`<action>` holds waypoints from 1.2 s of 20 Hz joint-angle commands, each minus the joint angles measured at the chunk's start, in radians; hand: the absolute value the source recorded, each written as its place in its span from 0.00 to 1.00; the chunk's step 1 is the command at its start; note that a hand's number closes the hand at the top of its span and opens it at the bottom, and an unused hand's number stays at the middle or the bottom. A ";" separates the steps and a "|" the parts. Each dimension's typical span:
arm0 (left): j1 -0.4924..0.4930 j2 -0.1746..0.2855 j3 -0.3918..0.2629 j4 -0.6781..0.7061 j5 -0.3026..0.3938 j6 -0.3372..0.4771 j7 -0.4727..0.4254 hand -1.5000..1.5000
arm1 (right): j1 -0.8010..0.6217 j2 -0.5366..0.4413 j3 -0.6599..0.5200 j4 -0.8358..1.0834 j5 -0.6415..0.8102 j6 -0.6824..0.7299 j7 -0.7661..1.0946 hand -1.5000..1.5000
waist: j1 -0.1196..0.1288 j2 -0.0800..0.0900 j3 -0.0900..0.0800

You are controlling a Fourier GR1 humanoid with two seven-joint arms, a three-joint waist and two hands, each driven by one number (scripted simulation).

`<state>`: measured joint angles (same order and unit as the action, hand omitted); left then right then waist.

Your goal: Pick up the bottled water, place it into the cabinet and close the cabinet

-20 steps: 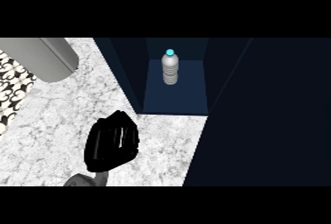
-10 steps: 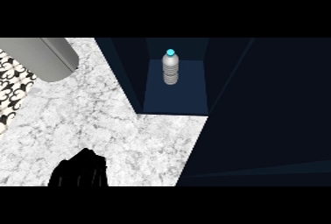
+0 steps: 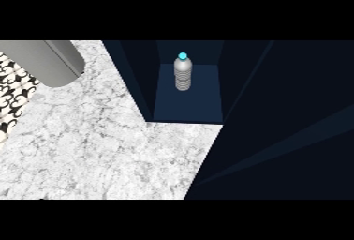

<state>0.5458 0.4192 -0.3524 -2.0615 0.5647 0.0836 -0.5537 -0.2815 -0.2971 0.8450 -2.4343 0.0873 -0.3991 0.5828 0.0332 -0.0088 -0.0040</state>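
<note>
Bottled water (image 3: 182,72) upright inside cabinet (image 3: 188,107), near its back edge, grey cylinder (image 3: 50,62) at worktop (image 3: 104,150) far-left corner, hand state impossible to tell, neither hand showing

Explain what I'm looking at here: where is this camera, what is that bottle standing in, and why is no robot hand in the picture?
This single picture comes from a camera in the humanoid robot's head, looking steeply down at a kitchen counter. The pale marbled surface is the counter. The dark blue recess is the open cabinet. The bottled water, with its light blue cap, stands upright inside it, towards the back. At the upper left is a grey rounded object that I cannot identify, beside a black-and-white patterned strip. Neither robot hand is in view, so nothing can be seen being held. The cabinet is not yet closed.
</note>
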 commanded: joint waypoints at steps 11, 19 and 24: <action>0.261 0.080 0.156 -0.105 0.106 -0.171 -0.082 1.00 | -0.468 0.295 -0.287 0.495 -0.121 -0.023 0.061 1.00 | -0.001 0.010 0.003; 0.281 0.104 0.279 -0.010 0.184 -0.301 -0.104 1.00 | -0.538 0.297 -0.462 0.774 -0.220 0.118 -0.135 1.00 | -0.009 0.012 0.004; 0.346 0.069 0.275 -0.047 0.120 -0.309 -0.133 1.00 | -0.620 0.296 -0.568 0.975 -0.275 0.207 -0.188 1.00 | -0.005 0.011 0.004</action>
<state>0.8565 0.5027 -0.0922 -2.0939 0.7019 -0.2127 -0.6814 -0.8665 -0.0118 0.3186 -1.5944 -0.1627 -0.2238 0.4553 0.0287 0.0020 -0.0003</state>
